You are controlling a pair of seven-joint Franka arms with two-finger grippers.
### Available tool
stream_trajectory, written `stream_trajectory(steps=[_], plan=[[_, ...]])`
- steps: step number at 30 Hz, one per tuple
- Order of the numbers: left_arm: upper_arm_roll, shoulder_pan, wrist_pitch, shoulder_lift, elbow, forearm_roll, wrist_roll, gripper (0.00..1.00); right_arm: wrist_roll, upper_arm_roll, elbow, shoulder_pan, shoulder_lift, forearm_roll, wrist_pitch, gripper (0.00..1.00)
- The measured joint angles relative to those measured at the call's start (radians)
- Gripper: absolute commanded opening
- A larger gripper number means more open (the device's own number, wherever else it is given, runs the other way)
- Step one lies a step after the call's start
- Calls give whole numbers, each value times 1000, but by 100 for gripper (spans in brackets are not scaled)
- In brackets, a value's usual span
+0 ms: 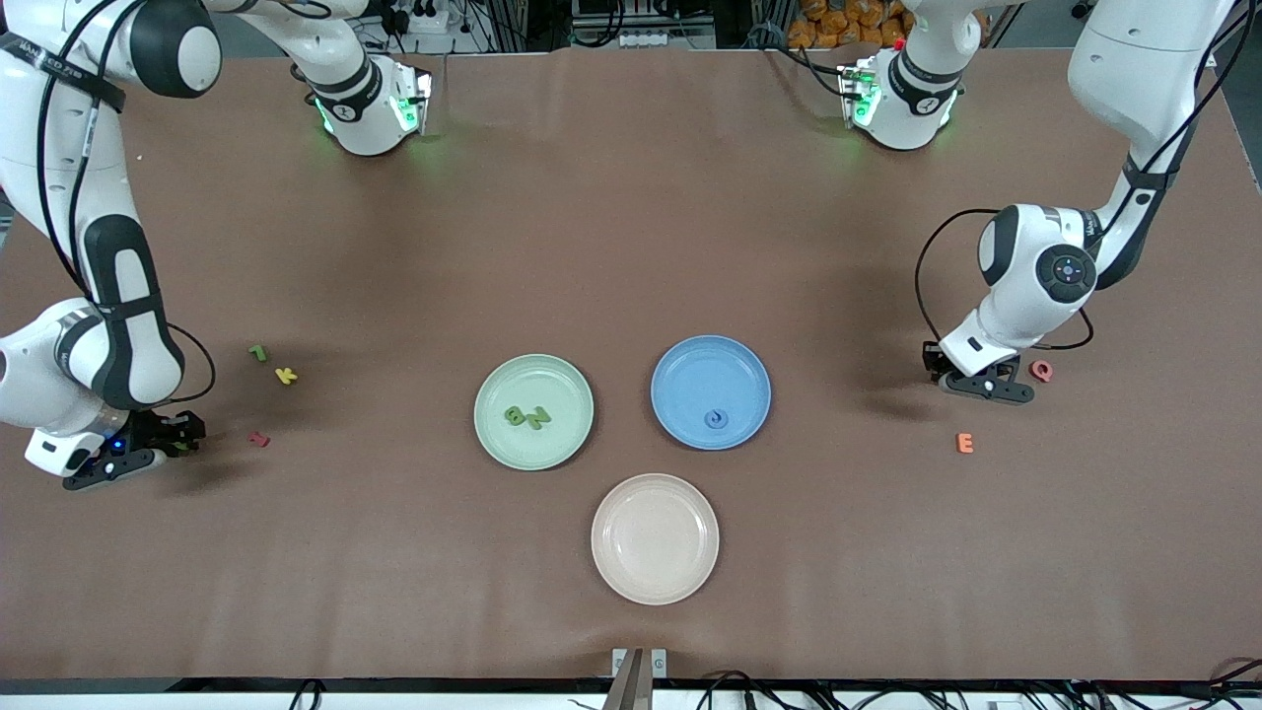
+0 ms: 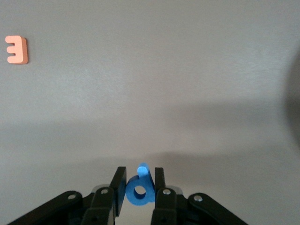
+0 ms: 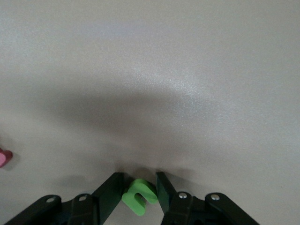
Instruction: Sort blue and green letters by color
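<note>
My left gripper (image 1: 932, 365) is low over the table at the left arm's end, shut on a blue P-shaped letter (image 2: 139, 190), which its fingers hide in the front view. My right gripper (image 1: 185, 434) is low over the table at the right arm's end, shut on a green hook-shaped letter (image 3: 139, 196). The green B (image 1: 515, 415) and N (image 1: 537, 419) lie on the green plate (image 1: 513, 380). One blue letter (image 1: 717, 419) lies on the blue plate (image 1: 710, 370). A second green hook-shaped letter (image 1: 258, 352) lies on the table. No other blue letters show.
A pale pink plate (image 1: 655, 537) sits nearest the front camera. A yellow K (image 1: 286, 375) and a dark red letter (image 1: 258, 439) lie near my right gripper. A pink-red Q (image 1: 1040, 370) and an orange E (image 1: 965, 443) lie near my left gripper.
</note>
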Motion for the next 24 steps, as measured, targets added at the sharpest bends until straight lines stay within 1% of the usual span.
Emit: stream_trajectory(steps=[4, 8, 17, 19, 24], plan=[[-1, -37, -21, -25, -1, 0, -58, 28, 118, 1, 3, 49, -19, 0, -32, 13], [-1, -80, -39, -44, -1, 0, -124, 28, 276, 3, 4, 118, -36, 0, -50, 13], [-2, -171, -82, -91, 5, 0, -251, 27, 721, 13, 31, 321, -44, 1, -53, 12], [-3, -183, -104, -101, 14, 0, -271, 27, 815, 13, 41, 368, -44, 1, -53, 10], [-3, -218, -146, -115, 45, -17, -304, 27, 1045, 14, 58, 478, -44, 1, -53, 10]])
